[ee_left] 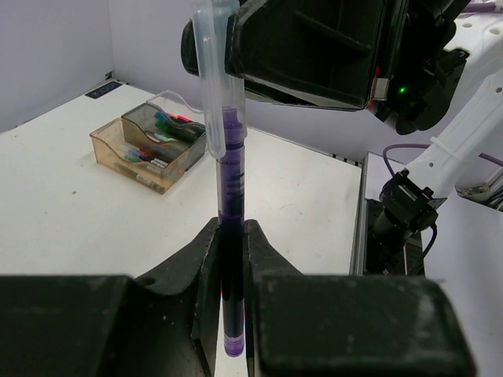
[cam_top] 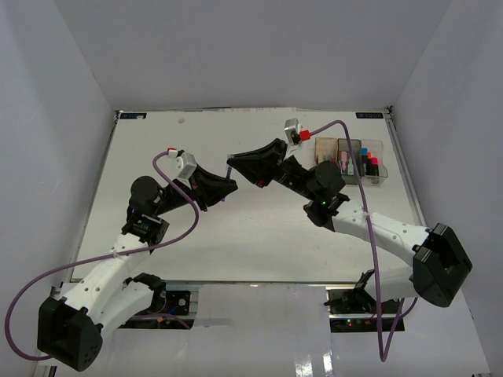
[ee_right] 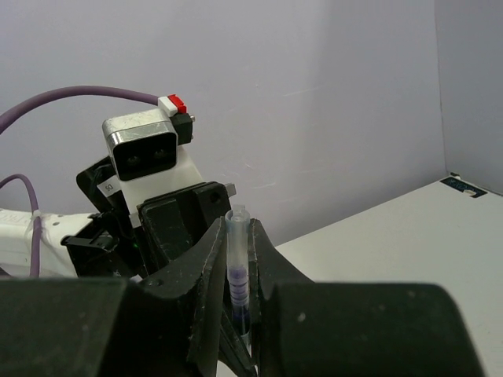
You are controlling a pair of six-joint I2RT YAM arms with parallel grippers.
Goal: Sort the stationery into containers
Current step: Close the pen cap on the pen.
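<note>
A purple pen (ee_left: 231,181) with a clear cap (ee_right: 238,236) is held in the air between both arms, over the middle of the table. My left gripper (ee_left: 230,259) is shut on its dark barrel. My right gripper (ee_right: 240,263) is shut on the capped end. From above, the two grippers meet tip to tip around the pen (cam_top: 229,172). The containers stand in a row at the back right: amber (cam_top: 325,149), smoky grey (cam_top: 350,153) and clear (cam_top: 372,163). They hold pens, pastel markers and bright-capped highlighters. In the left wrist view I see the amber bin (ee_left: 130,153) and the grey one (ee_left: 169,126).
The left arm's wrist camera (ee_right: 145,153) and purple cable sit close behind the held pen. White walls enclose the table (cam_top: 259,236) on three sides. The right arm's wrist (cam_top: 324,206) hangs between the pen and the bins.
</note>
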